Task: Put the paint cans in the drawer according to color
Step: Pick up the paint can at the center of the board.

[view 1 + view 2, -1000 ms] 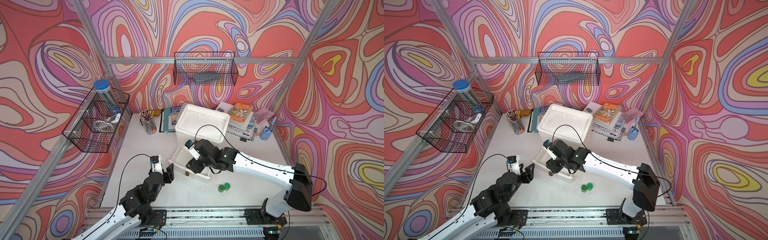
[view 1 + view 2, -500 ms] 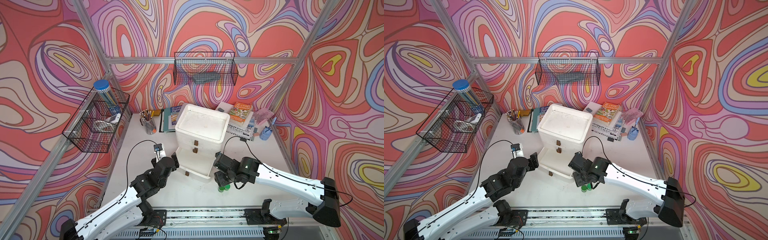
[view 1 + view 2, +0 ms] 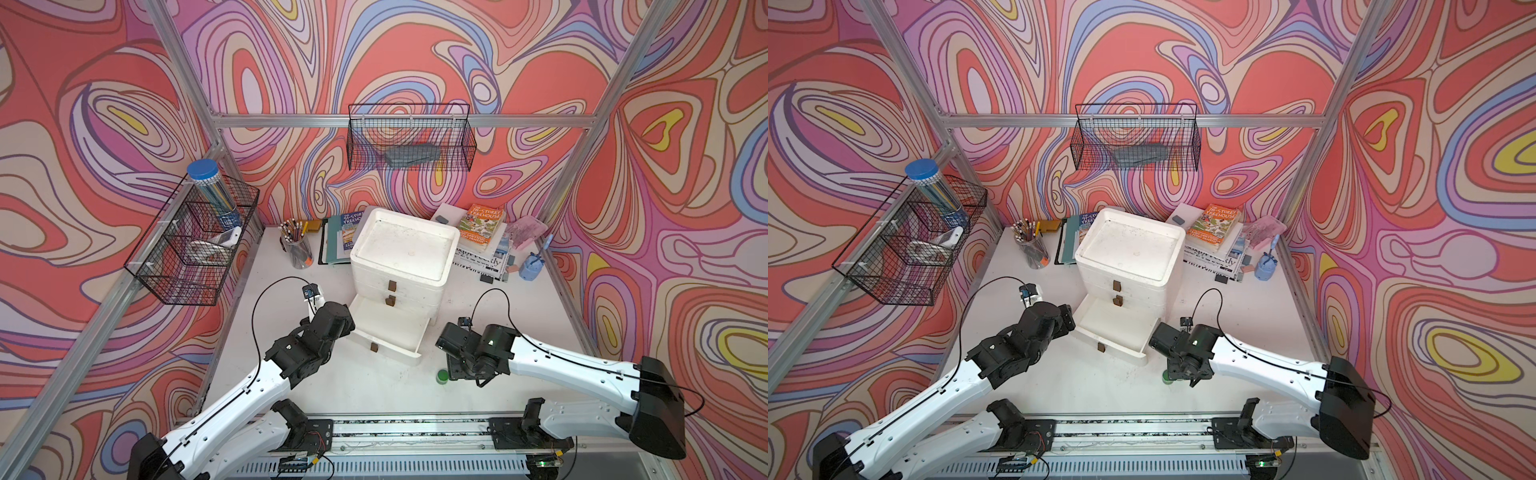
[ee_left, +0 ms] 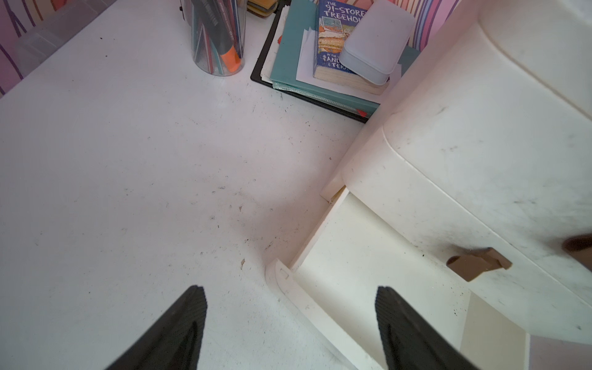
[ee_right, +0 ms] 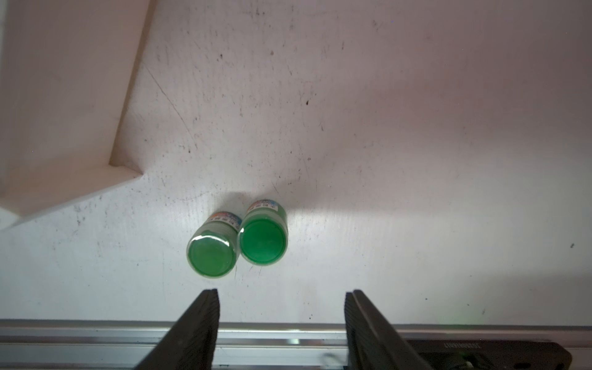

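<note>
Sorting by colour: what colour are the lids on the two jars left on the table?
Green on both jars; the right wrist view shows it best.

Top views overlook table (image 3: 374, 390); wrist cameras hover close.

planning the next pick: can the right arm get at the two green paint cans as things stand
Probably yes. The right end effector hangs open just above the green paint cans, with nothing between. They touch each other, so gripping one alone looks tight.
</note>
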You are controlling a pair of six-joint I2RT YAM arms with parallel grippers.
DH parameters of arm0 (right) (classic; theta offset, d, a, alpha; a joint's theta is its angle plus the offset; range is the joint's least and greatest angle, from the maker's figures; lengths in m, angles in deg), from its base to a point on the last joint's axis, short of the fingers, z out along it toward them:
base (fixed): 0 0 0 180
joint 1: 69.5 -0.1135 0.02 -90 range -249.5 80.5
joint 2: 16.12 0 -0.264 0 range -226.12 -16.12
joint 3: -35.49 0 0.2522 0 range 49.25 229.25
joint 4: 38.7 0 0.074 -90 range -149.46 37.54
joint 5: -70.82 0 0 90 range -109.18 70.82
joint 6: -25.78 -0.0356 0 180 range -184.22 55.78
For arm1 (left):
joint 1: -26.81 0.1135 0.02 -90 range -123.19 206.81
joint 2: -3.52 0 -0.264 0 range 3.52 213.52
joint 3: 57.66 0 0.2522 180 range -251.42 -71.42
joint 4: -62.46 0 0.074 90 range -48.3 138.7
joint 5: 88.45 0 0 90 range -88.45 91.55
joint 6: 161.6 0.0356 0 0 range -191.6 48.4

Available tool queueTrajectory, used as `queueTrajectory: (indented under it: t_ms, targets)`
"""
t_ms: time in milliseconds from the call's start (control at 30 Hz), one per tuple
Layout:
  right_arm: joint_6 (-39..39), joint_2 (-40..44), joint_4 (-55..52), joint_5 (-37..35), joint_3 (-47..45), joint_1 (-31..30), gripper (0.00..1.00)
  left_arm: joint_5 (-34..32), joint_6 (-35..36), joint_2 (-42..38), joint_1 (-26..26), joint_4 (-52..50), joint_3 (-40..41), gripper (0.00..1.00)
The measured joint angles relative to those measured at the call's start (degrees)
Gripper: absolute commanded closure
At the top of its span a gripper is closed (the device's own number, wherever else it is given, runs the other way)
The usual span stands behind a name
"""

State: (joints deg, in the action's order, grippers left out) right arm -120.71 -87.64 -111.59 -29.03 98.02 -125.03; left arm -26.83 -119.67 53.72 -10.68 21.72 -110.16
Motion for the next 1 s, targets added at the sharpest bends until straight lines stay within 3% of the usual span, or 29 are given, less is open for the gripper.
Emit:
queueTrajectory:
  t_ms: [333, 1000]
  targets:
    - [-5.35, -2.86, 8.41, 2.32, -2.01, 4.90, 0.39, 1.51, -0.85, 0.17, 0.04, -1.16, -0.22, 0.18]
    - [-8.76, -9.07, 10.62, 6.45, -4.59, 5.97, 0.53, 3.15, -1.46, 1.38, 0.09, -1.31, -0.22, 0.17]
